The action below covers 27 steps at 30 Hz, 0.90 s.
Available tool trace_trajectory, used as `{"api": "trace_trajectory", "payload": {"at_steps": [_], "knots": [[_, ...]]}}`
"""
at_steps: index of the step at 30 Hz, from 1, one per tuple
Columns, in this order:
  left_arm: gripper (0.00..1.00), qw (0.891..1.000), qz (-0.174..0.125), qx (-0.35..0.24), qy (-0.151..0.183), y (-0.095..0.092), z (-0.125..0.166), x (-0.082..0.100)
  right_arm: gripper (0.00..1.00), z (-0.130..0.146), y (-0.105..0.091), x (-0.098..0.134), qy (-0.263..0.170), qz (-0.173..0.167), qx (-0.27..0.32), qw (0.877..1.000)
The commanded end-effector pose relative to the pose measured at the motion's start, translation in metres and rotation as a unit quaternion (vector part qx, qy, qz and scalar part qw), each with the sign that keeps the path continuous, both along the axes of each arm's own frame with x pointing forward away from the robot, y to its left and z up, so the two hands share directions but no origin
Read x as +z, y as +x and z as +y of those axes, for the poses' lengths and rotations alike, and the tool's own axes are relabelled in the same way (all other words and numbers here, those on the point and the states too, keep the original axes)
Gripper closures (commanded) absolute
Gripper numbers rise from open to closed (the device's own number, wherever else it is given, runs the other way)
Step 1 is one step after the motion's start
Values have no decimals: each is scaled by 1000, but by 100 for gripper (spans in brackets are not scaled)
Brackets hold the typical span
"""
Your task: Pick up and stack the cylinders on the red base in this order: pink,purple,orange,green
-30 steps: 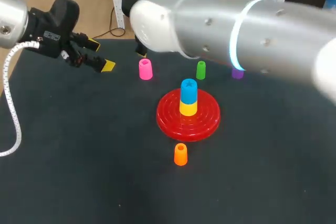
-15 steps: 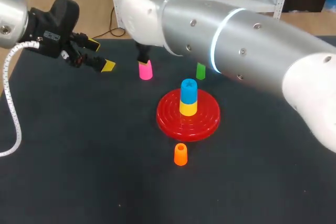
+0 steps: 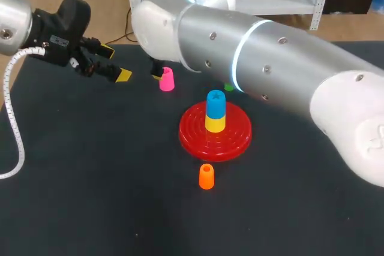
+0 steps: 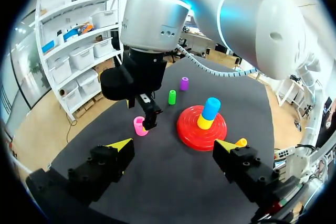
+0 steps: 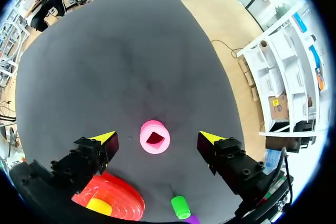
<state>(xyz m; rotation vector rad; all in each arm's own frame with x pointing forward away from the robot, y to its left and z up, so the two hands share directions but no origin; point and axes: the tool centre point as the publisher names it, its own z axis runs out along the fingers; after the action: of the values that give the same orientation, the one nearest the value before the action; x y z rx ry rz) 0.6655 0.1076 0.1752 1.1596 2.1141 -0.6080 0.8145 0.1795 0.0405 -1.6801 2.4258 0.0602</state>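
Right arm (image 3: 252,52) above pink cylinder (image 3: 166,80), blue-on-yellow stack (image 3: 215,111) on red base (image 3: 192,134), orange cylinder (image 3: 206,176) nearby

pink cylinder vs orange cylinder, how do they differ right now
The pink cylinder stands on the far side of the red base; the orange cylinder on its near side. The pink cylinder lies between the right hand's open fingers; the orange cylinder has no hand near it. Both stand upright on the table, off the base.

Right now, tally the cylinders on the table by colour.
pink cylinder: 1
purple cylinder: 1
orange cylinder: 1
green cylinder: 1
blue cylinder: 1
yellow cylinder: 1
Total: 6
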Motion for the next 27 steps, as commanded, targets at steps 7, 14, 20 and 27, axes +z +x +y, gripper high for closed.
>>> {"api": "trace_trajectory", "payload": {"at_steps": [7,14,20,27], "knots": [[0,1000,-1,-1,-1,0,0,-1,0,0,12,-7,-122,119,-3,985],[0,1000,-1,-1,-1,0,0,-1,0,0,10,-10,-123,124,-5,985],[0,1000,-1,-1,-1,0,0,-1,0,4,8,-11,-123,128,-1,984],[0,1000,-1,-1,-1,0,0,-1,54,6,6,-14,-129,132,0,983]]}}
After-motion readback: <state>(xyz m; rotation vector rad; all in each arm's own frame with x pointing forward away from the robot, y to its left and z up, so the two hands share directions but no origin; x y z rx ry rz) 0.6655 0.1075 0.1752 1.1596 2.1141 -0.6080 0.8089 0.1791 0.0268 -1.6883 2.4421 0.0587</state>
